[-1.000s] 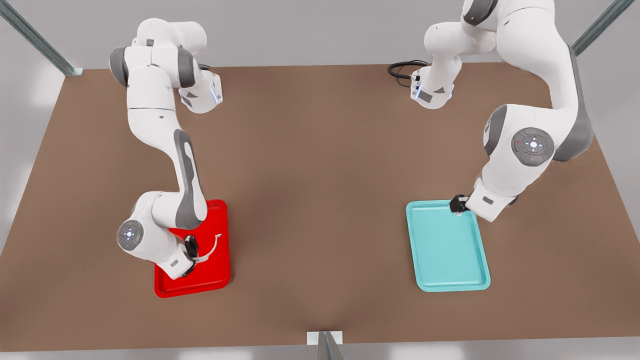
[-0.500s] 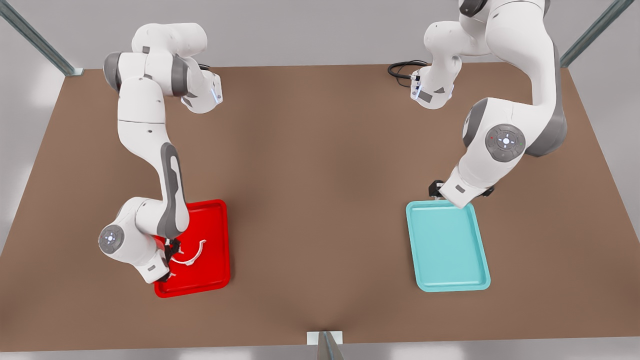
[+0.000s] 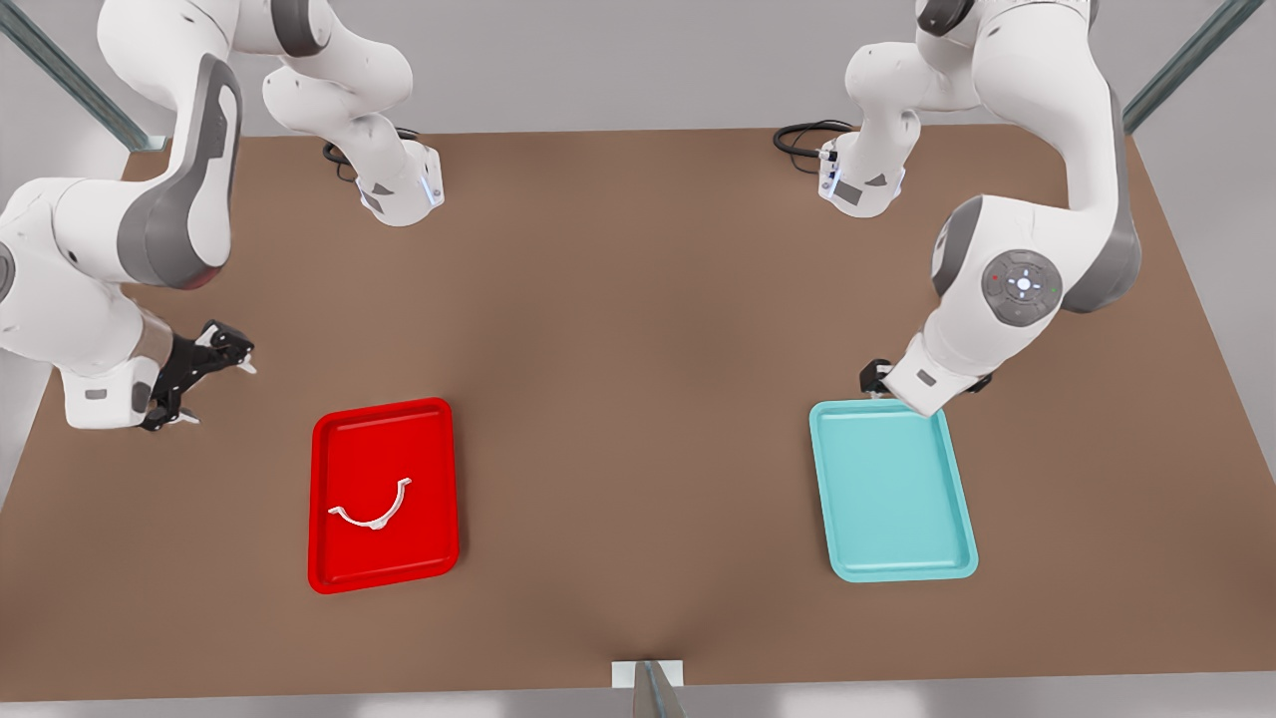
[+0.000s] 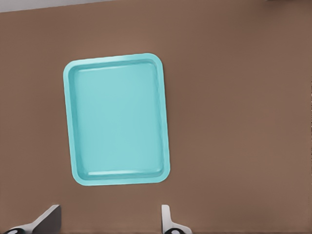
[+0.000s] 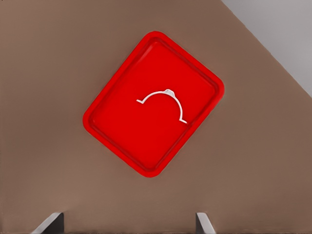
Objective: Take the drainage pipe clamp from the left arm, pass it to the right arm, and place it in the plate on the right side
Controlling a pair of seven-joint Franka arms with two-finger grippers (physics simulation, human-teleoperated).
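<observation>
On the brown table (image 3: 638, 419) in the front view, the red tray (image 3: 344, 573) lies toward the front view's left, and the white pipe clamp (image 3: 371, 508) rests flat inside it, near its middle, touched by nothing. Well apart from the tray, raised near the table's edge at the front view's left, the right gripper (image 3: 211, 384) has its black fingers spread and holds nothing. Toward the front view's right lies the teal tray (image 3: 835, 499). The left gripper (image 3: 877, 377) hangs just beside that tray's far edge, mostly hidden behind its own wrist.

From the left wrist view, the teal tray (image 4: 68, 122) lies on the table (image 4: 243, 122), and the left gripper (image 4: 109, 222) shows two fingertips (image 4: 48, 218) set wide apart with nothing between them.

From the right wrist view, the red tray (image 5: 100, 124) sits on the table (image 5: 48, 73) with the pipe clamp (image 5: 163, 100) lying inside, its arc clear of the rim. The right gripper (image 5: 129, 224) shows fingertips (image 5: 51, 222) parted wide, well away from the tray.
</observation>
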